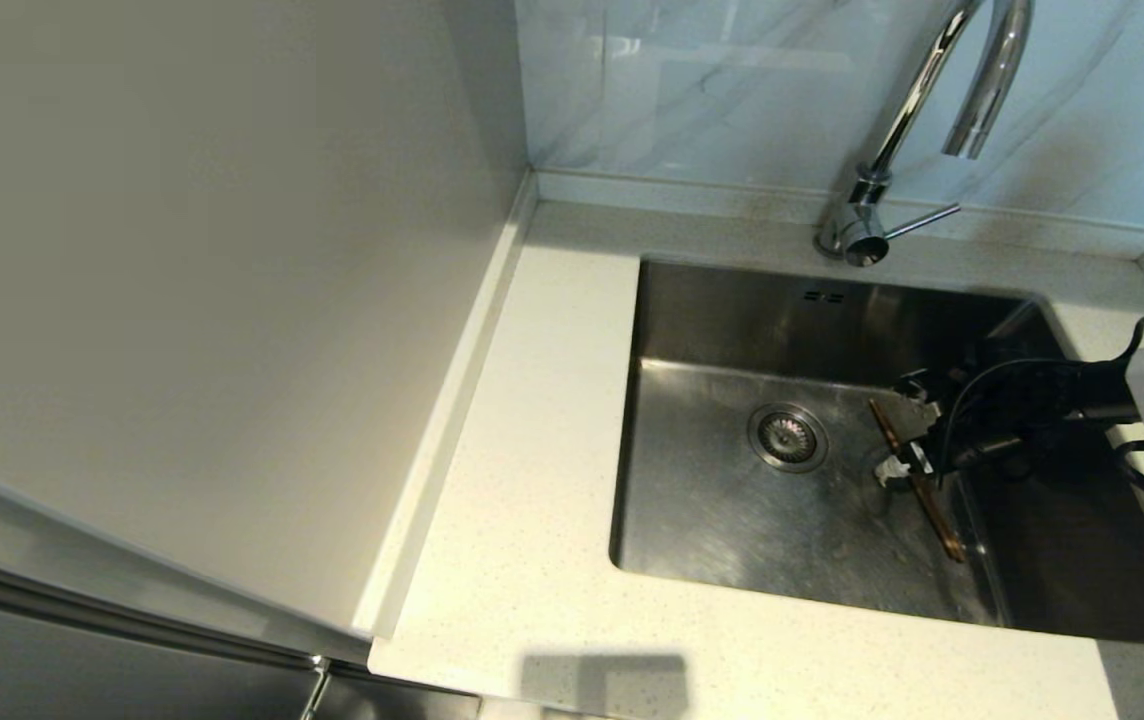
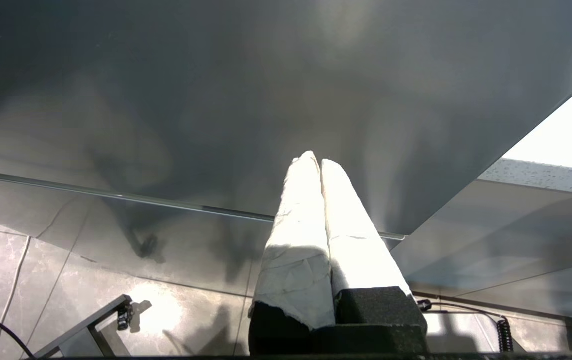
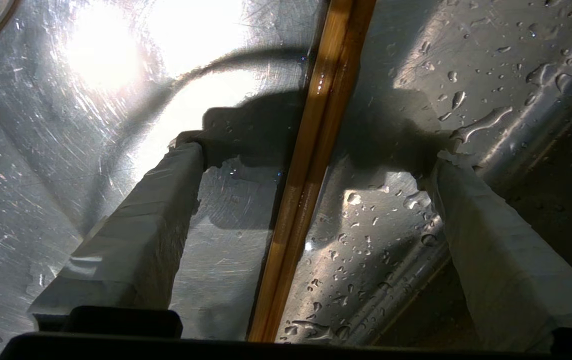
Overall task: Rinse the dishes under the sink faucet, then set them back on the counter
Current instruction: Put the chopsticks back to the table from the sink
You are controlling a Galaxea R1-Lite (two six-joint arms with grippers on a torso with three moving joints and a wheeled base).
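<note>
A pair of brown wooden chopsticks lies side by side on the wet floor of the steel sink, right of the drain. My right gripper is low inside the basin, open. Its taped fingers straddle the chopsticks with clear gaps on both sides and touch neither stick. The chrome sink faucet rises behind the basin, its spout end well above and behind the gripper. No water runs from it. My left gripper is parked low in front of a grey cabinet face, shut on nothing.
The off-white speckled counter wraps the sink's left and front sides. A round drain strainer sits mid-basin. The faucet's lever points right. A tall pale panel stands along the counter's left edge. Droplets bead on the sink floor.
</note>
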